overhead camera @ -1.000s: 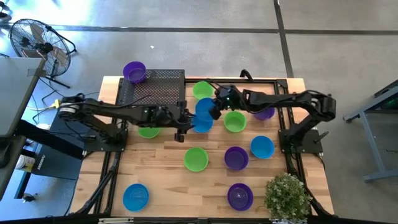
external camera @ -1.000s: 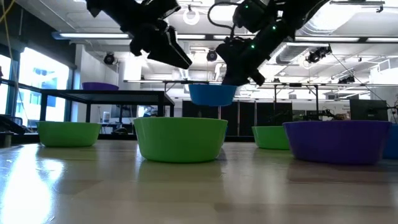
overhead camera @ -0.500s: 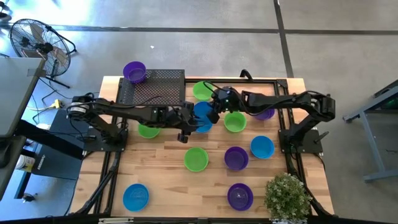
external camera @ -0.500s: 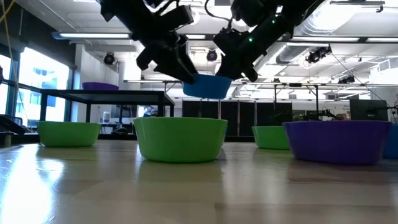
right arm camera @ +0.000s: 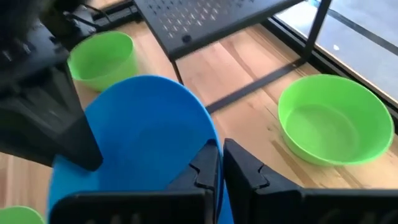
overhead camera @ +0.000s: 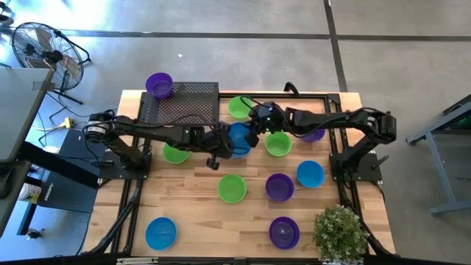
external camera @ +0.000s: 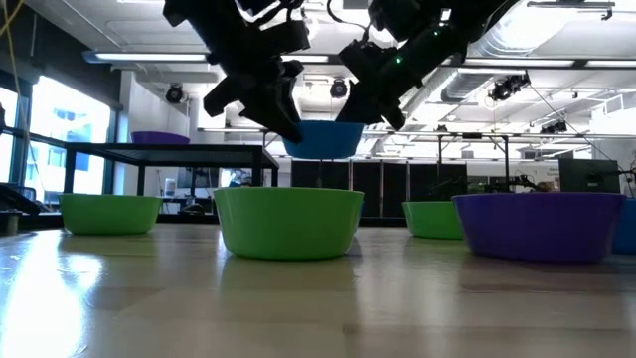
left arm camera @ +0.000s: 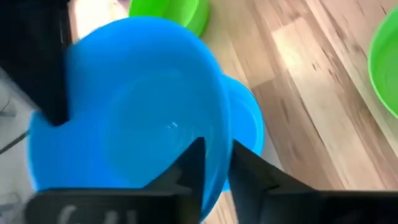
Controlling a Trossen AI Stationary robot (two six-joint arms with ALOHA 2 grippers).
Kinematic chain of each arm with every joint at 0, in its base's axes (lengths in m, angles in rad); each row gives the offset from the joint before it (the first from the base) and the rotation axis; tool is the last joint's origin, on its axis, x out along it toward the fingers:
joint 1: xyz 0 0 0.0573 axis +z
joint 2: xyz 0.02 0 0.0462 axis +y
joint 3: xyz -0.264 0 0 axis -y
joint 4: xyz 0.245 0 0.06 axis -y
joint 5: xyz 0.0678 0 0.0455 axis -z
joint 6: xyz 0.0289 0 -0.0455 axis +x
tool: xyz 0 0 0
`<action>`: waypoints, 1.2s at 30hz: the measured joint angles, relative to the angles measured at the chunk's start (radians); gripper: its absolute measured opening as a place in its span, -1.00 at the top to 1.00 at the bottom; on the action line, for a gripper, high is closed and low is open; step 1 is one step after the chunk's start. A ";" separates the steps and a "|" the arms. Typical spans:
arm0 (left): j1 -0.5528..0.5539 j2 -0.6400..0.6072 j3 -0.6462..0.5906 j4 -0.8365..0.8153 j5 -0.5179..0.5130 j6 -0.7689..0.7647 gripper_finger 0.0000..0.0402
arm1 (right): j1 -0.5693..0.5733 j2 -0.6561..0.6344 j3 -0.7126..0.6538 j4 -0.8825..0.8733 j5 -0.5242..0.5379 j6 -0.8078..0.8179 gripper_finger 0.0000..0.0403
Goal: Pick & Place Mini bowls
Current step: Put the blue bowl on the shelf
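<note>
1. Overhead cam is looking straight down at the whole table (overhead camera: 199, 184).
2. Low cam is sitting at tabletop level, facing across into the room.
3. Both wrist cams are hovering right up close, each looking past its fingers into the same blue bowl (left arm camera: 130, 118), from opposite sides.

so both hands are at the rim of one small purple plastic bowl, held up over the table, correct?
Not purple: the small round plastic bowl is blue. The low view shows it lifted clear of the wooden table, and both wrist views show the left hand closing on its rim and the right hand clamped on it.
</note>
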 joint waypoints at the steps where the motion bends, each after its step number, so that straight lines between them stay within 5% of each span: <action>1: 0.000 0.000 0.000 -0.005 0.001 0.011 0.85 | 0.000 0.000 0.000 0.007 -0.007 -0.005 0.94; 8: 0.000 0.000 0.001 -0.041 0.006 0.022 0.97 | 0.000 -0.002 0.000 0.027 -0.024 -0.025 0.87; 20: 0.016 -0.059 0.072 -0.195 -0.009 -0.027 0.99 | 0.033 -0.217 -0.004 -0.114 0.076 -0.150 0.32; 24: 0.083 -0.121 0.125 -0.262 0.010 -0.070 0.99 | 0.075 -0.289 -0.054 -0.140 0.141 -0.187 0.43; 32: 0.372 -0.169 0.223 -0.351 0.138 -0.193 0.99 | 0.107 -0.358 -0.265 0.020 0.103 -0.154 0.94; 36: 0.534 -0.148 0.250 -0.363 0.195 -0.242 1.00 | 0.107 -0.360 -0.373 0.168 0.057 -0.139 0.94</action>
